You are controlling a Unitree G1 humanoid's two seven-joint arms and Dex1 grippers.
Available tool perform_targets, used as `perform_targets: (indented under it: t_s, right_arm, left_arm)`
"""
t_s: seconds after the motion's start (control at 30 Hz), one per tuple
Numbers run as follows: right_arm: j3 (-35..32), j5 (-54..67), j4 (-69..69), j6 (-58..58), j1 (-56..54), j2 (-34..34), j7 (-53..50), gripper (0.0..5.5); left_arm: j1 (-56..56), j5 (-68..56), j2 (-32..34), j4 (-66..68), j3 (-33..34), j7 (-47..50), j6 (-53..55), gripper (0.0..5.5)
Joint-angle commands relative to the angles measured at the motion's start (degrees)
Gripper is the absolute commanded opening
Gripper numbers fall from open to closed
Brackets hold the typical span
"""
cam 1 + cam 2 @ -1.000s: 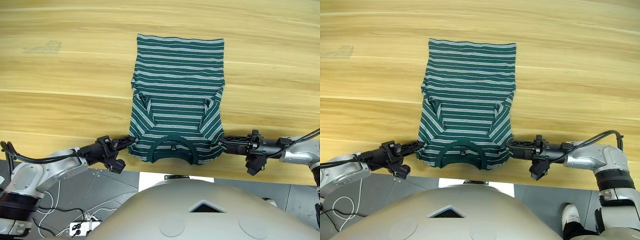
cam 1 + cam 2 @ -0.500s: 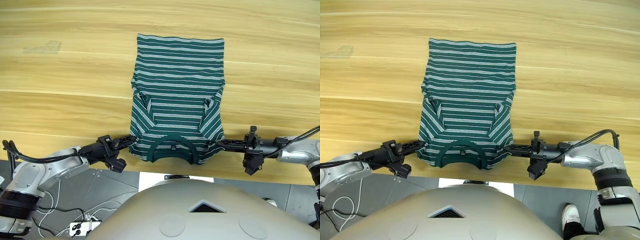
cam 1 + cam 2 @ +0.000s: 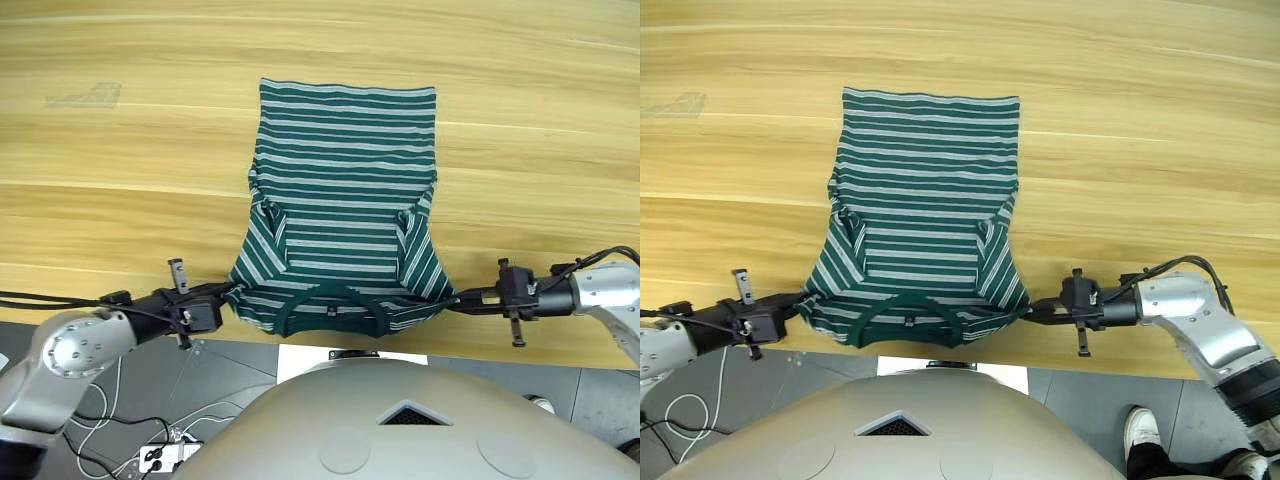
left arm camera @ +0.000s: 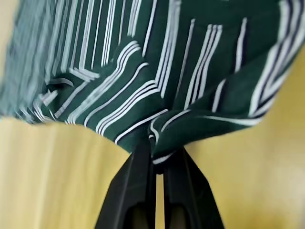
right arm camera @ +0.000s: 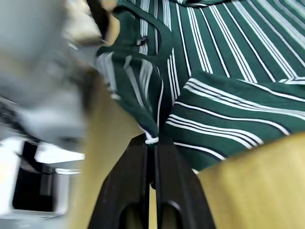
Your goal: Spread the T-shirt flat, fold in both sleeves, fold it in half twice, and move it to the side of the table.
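Observation:
A dark green T-shirt (image 3: 345,210) with thin white stripes lies on the wooden table (image 3: 120,150), both sleeves folded in over its body and its collar at the near edge. My left gripper (image 3: 226,296) is shut on the T-shirt's near left shoulder corner (image 4: 155,138). My right gripper (image 3: 452,299) is shut on the near right shoulder corner (image 5: 151,138). The two near corners are pulled outward, so the collar end is stretched wide. The hem lies flat at the far end.
Bare wood lies to the left, right and far side of the T-shirt. The table's near edge (image 3: 120,318) runs just under both grippers, with grey floor and cables (image 3: 120,420) below it.
The right gripper has closed on its shoulder corner, and both grippers have spread the collar end wider. The whole T-shirt has shifted slightly left and towards me.

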Motion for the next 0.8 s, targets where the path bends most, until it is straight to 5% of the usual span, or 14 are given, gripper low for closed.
perform_targets:
  t_s: [0.03, 0.4, 0.8]
  right_arm:
    - [-8.2, 6.1, -3.3, 6.4, -0.6, 0.0, 1.9, 0.0]
    - [-24.7, 7.2, -13.5, 9.9, 9.1, 4.7, 1.2, 0.0]
    - [-40.3, 10.2, -19.0, 11.3, 16.6, 9.7, 4.7, 0.0]
  left_arm:
    - [5.0, -3.3, 0.8, -2.2, 6.9, -6.8, 2.4, 0.02]
    - [14.5, -26.8, -9.4, -18.3, 27.5, -21.4, 10.9, 0.02]
    - [17.9, -29.5, -17.2, -24.2, 34.0, -28.3, 14.1, 0.02]
